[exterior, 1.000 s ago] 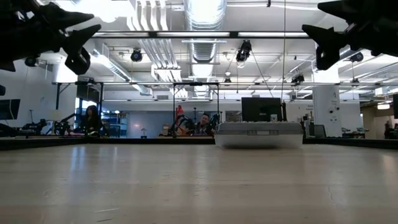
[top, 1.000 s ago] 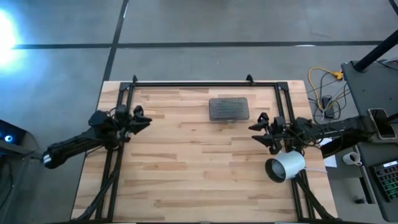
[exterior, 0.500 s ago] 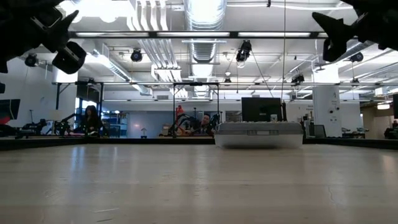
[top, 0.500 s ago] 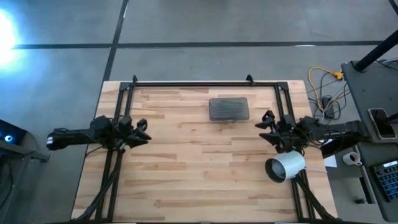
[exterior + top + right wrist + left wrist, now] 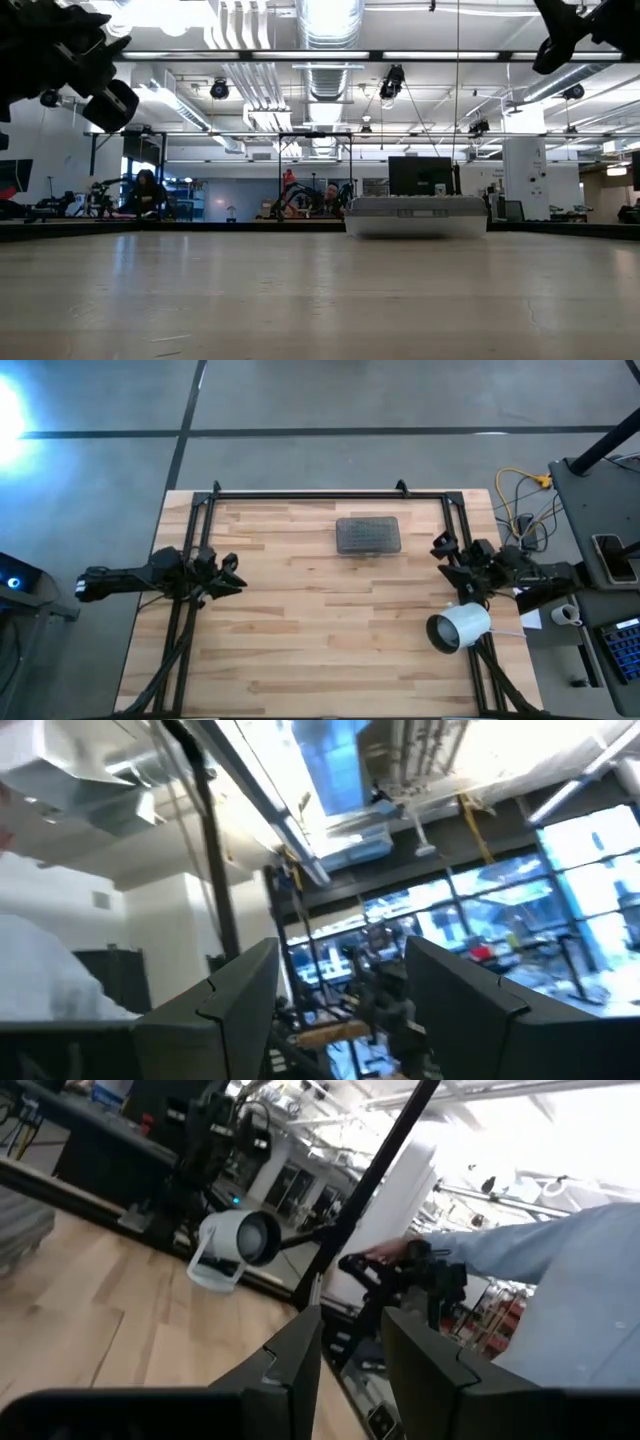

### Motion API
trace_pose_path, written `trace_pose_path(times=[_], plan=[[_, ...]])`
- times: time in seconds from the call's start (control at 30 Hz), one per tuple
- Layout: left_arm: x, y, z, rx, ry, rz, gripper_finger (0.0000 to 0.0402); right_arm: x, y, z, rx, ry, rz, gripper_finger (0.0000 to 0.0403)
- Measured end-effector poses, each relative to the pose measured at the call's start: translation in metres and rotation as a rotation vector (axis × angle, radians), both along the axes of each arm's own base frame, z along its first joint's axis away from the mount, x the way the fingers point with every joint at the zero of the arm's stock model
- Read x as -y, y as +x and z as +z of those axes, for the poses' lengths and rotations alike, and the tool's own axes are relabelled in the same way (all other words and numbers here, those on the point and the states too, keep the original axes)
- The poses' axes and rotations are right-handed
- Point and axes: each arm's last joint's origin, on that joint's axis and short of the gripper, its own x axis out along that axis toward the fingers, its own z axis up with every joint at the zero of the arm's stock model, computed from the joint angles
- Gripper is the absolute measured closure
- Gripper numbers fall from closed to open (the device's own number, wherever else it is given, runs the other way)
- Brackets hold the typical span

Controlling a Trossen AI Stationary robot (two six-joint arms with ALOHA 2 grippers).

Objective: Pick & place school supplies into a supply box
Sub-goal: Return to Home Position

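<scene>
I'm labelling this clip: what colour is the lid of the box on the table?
The lid is grey and textured, best seen in the high view.

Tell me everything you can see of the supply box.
The supply box is a small rectangular case, grey textured lid shut over a paler body. It lies flat on the wooden table, near the middle of its far edge, long side along that edge. Its contents are hidden. Only the table touches it; the left gripper and right gripper are off at the sides.
</scene>
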Motion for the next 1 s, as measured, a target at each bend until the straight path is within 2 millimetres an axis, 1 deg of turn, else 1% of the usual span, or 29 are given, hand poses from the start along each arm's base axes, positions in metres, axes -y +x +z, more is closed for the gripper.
trace_pose_path(times=[0.17,0.2,0.33,0.47,0.5,0.77,0.93,1.0], plan=[[0.0,0.0,-0.002,-0.016,-0.001,0.001,0.0309,0.004,0.002,-0.002,-0.026,-0.001,-0.05,0.0193],[0.0,0.0,-0.002,-0.02,-0.002,0.002,0.0309,0.005,0.003,-0.005,-0.058,0.0,-0.06,0.0193],[0.0,0.0,-0.001,-0.015,-0.001,0.002,0.0309,0.007,0.012,-0.025,-0.281,0.004,-0.083,0.0193],[0.0,0.001,-0.004,-0.042,-0.003,-0.001,0.0309,0.007,0.015,-0.048,-0.528,0.003,-0.072,0.0193],[0.0,0.001,-0.005,-0.048,-0.004,-0.001,0.0309,0.006,0.016,-0.051,-0.556,0.002,-0.07,0.0193],[0.0,0.001,-0.005,-0.057,-0.004,-0.002,0.0309,0.006,0.015,-0.051,-0.551,0.004,-0.082,0.0193],[0.0,0.005,-0.009,-0.11,-0.008,-0.002,0.0309,0.006,0.015,-0.051,-0.555,0.004,-0.083,0.0193],[0.0,0.006,-0.014,-0.156,-0.011,-0.002,0.0309,0.006,0.015,-0.051,-0.555,0.006,-0.085,0.0193]])
